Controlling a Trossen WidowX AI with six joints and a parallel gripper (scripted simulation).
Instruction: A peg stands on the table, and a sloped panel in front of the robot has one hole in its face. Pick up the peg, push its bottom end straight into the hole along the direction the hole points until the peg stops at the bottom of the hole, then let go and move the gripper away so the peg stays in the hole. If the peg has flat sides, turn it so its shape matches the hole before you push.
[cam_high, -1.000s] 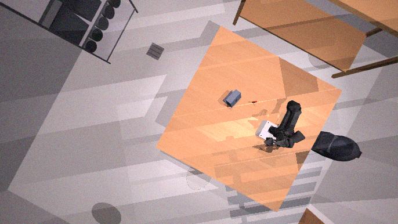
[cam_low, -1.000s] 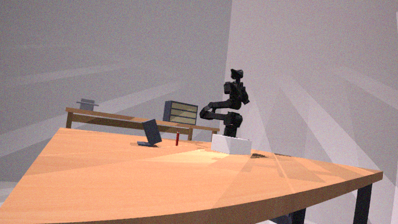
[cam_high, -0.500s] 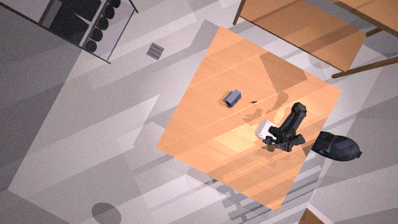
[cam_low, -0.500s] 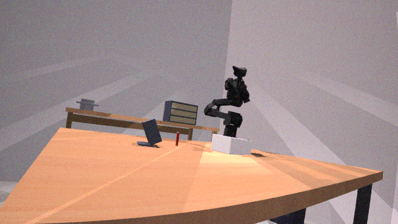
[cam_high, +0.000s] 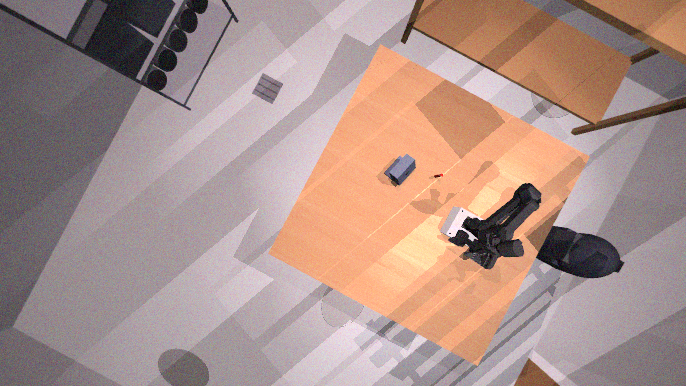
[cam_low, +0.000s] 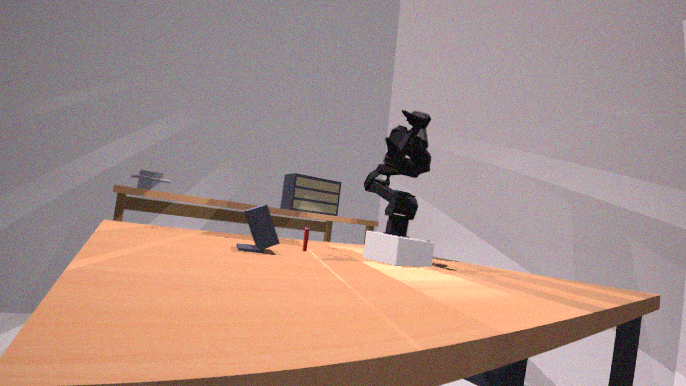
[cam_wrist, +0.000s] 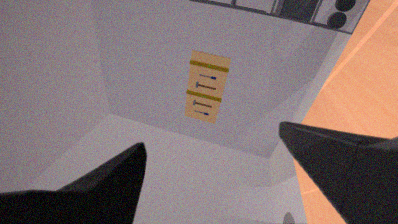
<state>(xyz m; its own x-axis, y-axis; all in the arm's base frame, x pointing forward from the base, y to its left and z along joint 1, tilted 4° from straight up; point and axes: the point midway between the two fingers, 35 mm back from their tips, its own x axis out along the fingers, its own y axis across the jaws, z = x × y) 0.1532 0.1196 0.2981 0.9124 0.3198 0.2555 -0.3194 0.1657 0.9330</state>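
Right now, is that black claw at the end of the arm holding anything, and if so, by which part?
Nothing. The end effector is wide open with only air between its fingers. The red peg stands untouched on the table.

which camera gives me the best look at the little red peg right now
The exterior view. There the red peg stands upright on the table, seen from the side, just right of the sloped panel. The top view shows only a tiny red speck. The wrist view misses it, showing just the open hand aimed off the table.
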